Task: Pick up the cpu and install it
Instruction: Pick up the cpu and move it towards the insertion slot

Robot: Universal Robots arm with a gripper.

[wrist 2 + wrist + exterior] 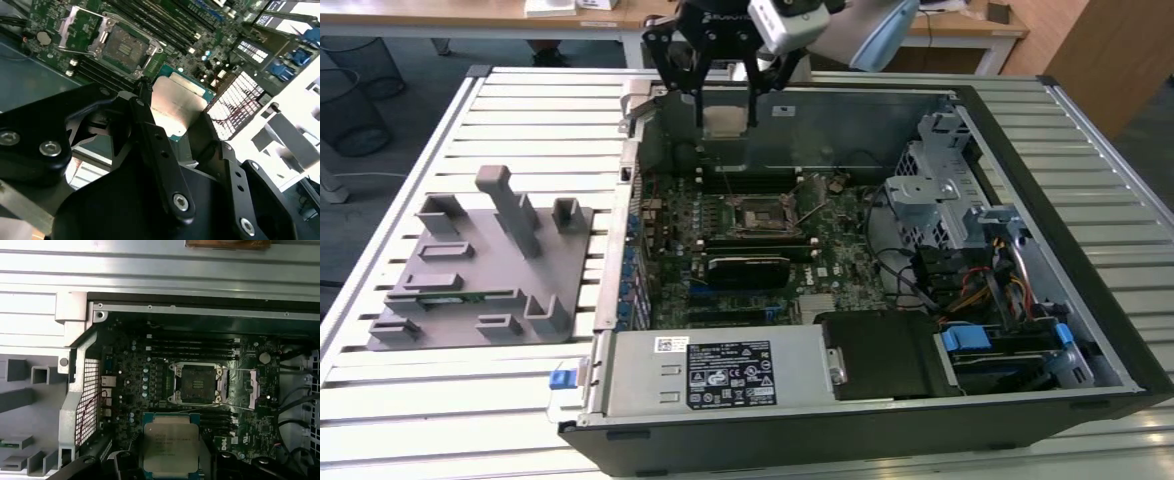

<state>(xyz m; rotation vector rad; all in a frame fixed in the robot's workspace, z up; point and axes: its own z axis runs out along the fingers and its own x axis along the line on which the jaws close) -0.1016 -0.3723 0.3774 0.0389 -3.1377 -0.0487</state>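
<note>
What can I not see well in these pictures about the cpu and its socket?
- First wrist view: one edge of the cpu is cut off by the picture's border.
- Second wrist view: the gripper has its fingers over two sides of the cpu.
- Exterior view: the contacts of the socket are too small to tell.
- All views: the cpu's underside is hidden.

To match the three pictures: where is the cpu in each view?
Exterior view: the cpu, held in the gripper, upper middle, above the open case.
Second wrist view: the cpu between black gripper parts, near the socket.
First wrist view: the cpu near the camera, beside the socket.
Shared landmark: the empty socket.
</note>
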